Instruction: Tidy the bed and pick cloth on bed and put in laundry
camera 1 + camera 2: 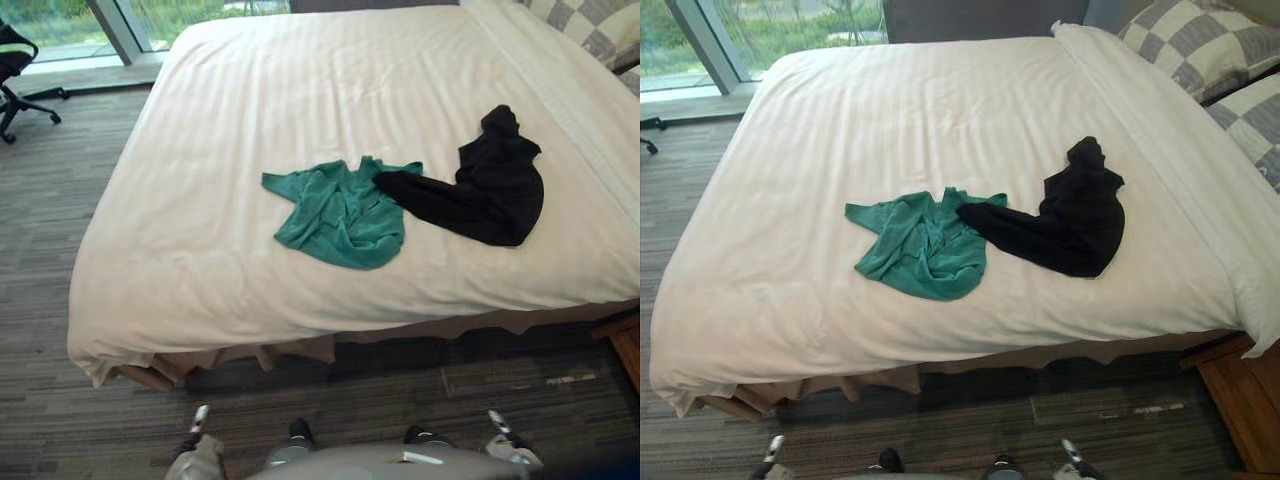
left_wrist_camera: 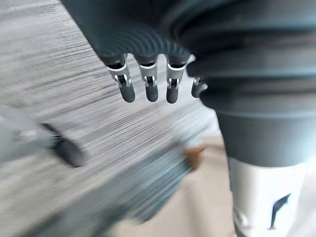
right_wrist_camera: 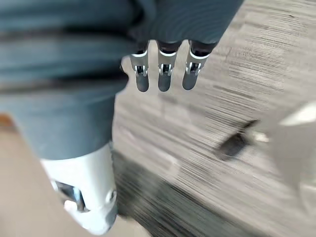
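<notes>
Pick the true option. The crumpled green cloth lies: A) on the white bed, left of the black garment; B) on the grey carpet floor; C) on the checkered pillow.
A: the green cloth lies on the white bed, left of the black garment.

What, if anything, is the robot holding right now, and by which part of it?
Nothing is held. The left hand and the right hand hang open above the floor, while the green cloth and the black cloth lie on the bed.
</notes>
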